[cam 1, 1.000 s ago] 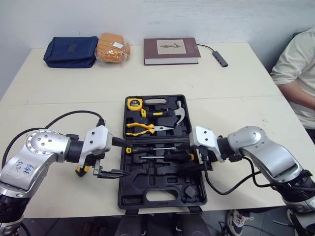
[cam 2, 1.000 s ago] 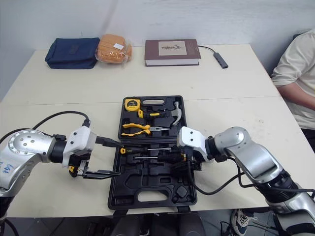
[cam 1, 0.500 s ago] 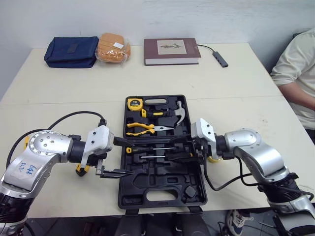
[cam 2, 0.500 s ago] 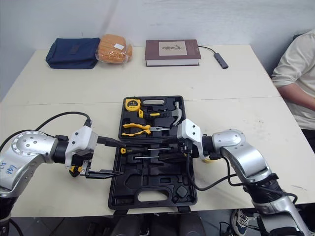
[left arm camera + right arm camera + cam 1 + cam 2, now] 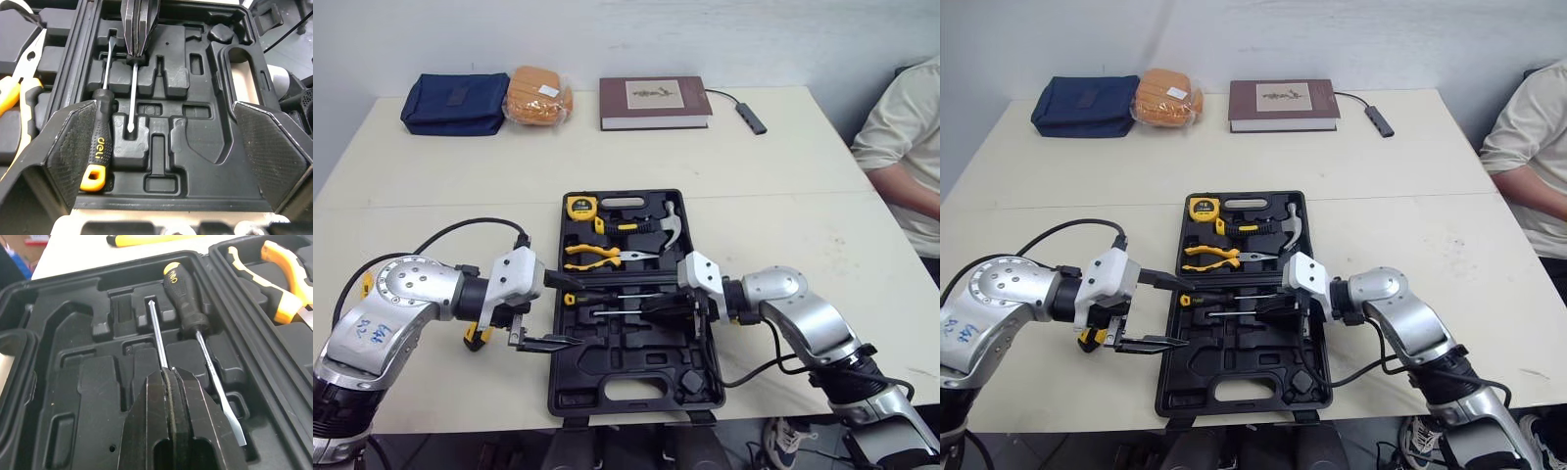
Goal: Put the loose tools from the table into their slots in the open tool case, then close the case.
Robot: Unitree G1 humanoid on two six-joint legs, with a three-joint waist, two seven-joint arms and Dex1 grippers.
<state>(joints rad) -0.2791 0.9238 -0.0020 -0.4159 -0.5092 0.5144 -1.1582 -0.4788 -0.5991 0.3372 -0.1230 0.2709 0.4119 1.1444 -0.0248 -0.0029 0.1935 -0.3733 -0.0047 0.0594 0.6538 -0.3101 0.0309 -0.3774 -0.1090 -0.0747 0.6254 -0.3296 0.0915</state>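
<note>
My right gripper [image 5: 658, 305] has slid left over open black plastic tool case [image 5: 551, 377]; fingers now together on thin steel-shafted Phillips screwdriver [image 5: 157, 333], seating it, I judge. Left gripper [image 5: 564, 311] fingers wide apart.

Tool case [image 5: 636, 364] black, moulded. Slotted screwdriver [image 5: 96, 142] black handle, yellow end cap, yellow lettering. Phillips screwdriver [image 5: 157, 335] silver shaft. Pliers [image 5: 590, 257] yellow handles. Tape measure [image 5: 580, 206] yellow. Hammer [image 5: 670, 227] silver head, black-and-yellow handle. Left gripper [image 5: 165, 107] pads [image 5: 73, 152] black, cross-hatched. Table [image 5: 783, 186] cream. Book [image 5: 654, 101] maroon, pale label. Pouch [image 5: 453, 102] navy.
</note>
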